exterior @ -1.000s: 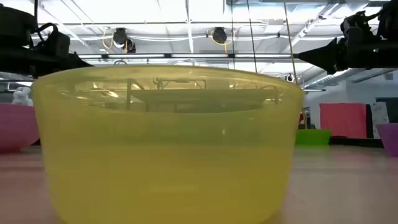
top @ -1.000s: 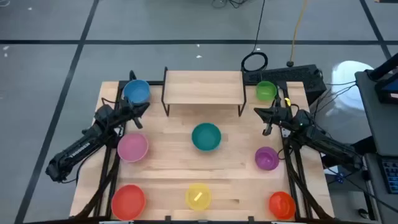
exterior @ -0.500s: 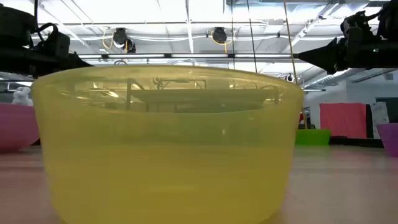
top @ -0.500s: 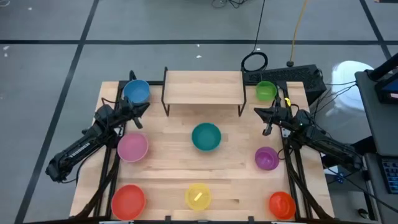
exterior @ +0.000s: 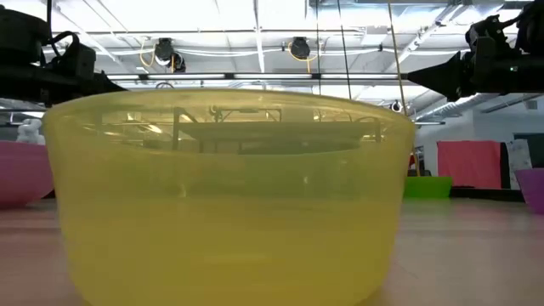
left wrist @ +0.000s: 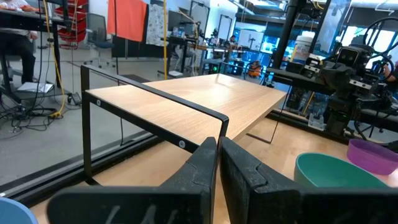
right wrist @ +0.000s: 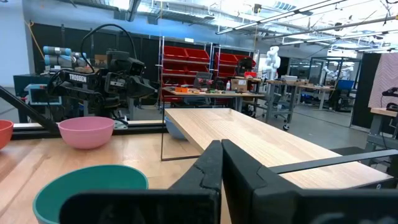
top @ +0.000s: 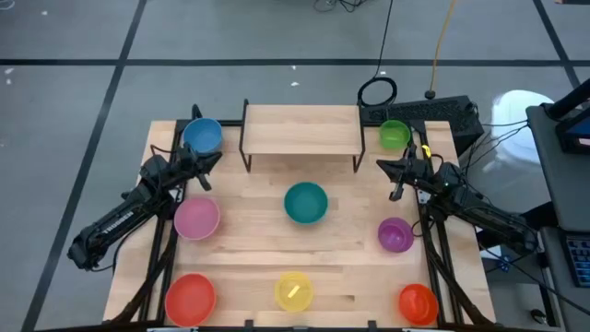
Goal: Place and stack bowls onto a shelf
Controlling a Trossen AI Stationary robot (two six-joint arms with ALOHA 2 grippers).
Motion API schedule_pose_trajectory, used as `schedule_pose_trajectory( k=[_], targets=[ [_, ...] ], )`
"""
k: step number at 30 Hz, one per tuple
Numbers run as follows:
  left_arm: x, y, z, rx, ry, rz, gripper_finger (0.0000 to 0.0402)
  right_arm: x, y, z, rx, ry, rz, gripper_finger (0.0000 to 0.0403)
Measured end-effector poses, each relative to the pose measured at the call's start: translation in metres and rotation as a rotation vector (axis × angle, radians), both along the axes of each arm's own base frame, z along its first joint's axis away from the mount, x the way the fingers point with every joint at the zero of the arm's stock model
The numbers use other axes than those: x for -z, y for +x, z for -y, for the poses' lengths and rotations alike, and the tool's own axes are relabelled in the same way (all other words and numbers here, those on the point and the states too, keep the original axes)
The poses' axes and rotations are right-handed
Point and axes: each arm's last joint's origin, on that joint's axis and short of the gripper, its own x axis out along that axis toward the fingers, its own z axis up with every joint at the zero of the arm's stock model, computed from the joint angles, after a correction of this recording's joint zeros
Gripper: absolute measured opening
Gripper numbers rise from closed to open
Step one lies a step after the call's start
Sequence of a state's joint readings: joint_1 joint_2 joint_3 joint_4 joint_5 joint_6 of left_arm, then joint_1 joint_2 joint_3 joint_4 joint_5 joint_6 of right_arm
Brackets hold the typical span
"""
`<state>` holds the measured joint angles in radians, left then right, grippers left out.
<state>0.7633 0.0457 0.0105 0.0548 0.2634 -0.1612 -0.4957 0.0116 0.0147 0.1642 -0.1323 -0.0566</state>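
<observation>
The light-wood shelf (top: 301,129) stands on thin black legs at the table's far middle, nothing on its top. Several bowls rest upright on the tabletop: blue (top: 201,136), green (top: 395,135), teal (top: 305,203), pink (top: 196,219), purple (top: 395,235), red (top: 190,298), yellow (top: 294,290) and orange (top: 418,302). My left gripper (top: 214,159) hovers shut just left of the shelf, between the blue and pink bowls. My right gripper (top: 383,166) hovers shut just right of the shelf, near the green bowl. Both point toward the table's middle and hold nothing.
A black cable coil (top: 377,91) and a dark box (top: 442,115) lie beyond the table's far right corner. In the low view the yellow bowl (exterior: 229,195) fills most of the picture. Bare tabletop (top: 249,235) lies between the teal bowl and the front row.
</observation>
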Motion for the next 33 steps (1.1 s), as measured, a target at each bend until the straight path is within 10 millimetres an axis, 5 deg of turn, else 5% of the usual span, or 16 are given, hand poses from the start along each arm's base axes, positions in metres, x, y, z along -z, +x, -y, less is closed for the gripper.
schedule_pose_trajectory(
  k=[33],
  targets=[
    [0.0, 0.0, 0.0, 0.0, 0.0, 0.0, 0.0024, -0.0008, -0.0001, 0.0, -0.002, 0.028, 0.019, 0.0]
  ],
)
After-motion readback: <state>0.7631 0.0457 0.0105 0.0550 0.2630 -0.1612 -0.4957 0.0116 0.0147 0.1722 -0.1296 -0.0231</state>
